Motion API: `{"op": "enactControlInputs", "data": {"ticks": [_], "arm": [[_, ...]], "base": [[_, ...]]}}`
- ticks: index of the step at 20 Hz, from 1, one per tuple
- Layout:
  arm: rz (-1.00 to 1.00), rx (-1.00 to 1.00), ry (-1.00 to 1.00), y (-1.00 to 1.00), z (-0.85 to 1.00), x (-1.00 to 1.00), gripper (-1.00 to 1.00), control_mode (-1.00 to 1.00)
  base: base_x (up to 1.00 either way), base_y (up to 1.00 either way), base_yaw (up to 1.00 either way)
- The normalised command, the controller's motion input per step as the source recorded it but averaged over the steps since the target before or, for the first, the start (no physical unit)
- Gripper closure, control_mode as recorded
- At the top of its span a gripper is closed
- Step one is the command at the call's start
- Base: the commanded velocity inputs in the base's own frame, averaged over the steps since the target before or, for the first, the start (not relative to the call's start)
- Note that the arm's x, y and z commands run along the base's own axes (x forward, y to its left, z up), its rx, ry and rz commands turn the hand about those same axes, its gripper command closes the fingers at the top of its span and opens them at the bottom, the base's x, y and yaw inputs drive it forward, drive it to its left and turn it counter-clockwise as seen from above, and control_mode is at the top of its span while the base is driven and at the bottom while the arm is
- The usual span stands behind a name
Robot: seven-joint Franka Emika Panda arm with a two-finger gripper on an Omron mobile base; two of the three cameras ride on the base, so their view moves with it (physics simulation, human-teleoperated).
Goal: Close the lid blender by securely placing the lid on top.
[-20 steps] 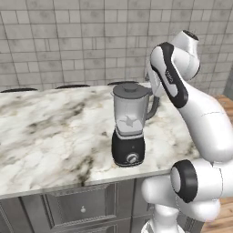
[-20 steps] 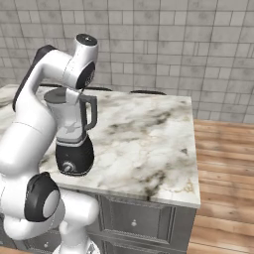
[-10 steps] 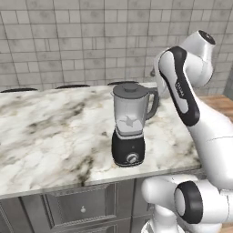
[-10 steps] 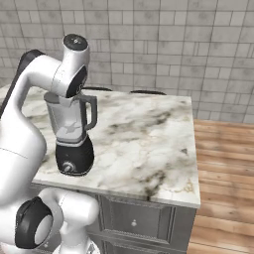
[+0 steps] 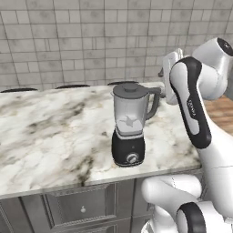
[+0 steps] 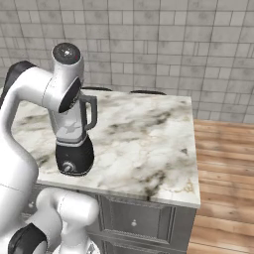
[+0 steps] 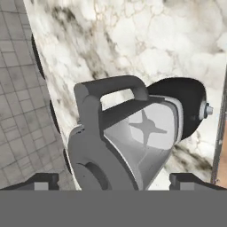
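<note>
White and dark-jointed, the arm rises at the right of the left base view, bends at a high elbow and reaches back toward the wall, its hand held beside and a little above the blender (image 5: 130, 127) on the handle side. In the right base view the upper arm crosses in front of the jar and hides its top.

From the hand view the gripper (image 7: 113, 179) looks down along the blender's length: its two dark fingertips (image 7: 41, 180) stand far apart at the bottom corners, with nothing between them, so the jaws are spread wide and empty.

On the marble counter (image 5: 45, 132) the blender stands upright near the front edge, its black base carrying a round silver dial (image 5: 132, 158) that faces the cabinet side. Its translucent grey jar tapers downward and shows the star-shaped blade (image 7: 145, 126) at the bottom; whether anything else is in the jar cannot be told. A dark side handle (image 6: 91, 112) runs down the jar.

Sitting flat on the jar's rim is the lid (image 5: 131, 89), a dark grey disc with a small raised knob at its centre, level and covering the opening. In the hand view it appears as the near round face at the lower left.
</note>
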Motion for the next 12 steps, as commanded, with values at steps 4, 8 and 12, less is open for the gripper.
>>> {"op": "enactControlInputs", "data": {"ticks": [4, 8, 12], "arm": [[0.0, 0.0, 0.0, 0.0, -0.01, -0.05, -1.0, -1.0], [0.0, 0.0, 0.0, 0.0, 0.0, -0.07, -1.0, -1.0], [-0.01, 0.01, -0.07, -0.07, 0.0, -0.31, -1.0, -1.0]], "base": [[0.0, 0.0, 0.0], [0.0, 0.0, 0.0], [0.0, 0.0, 0.0]]}}
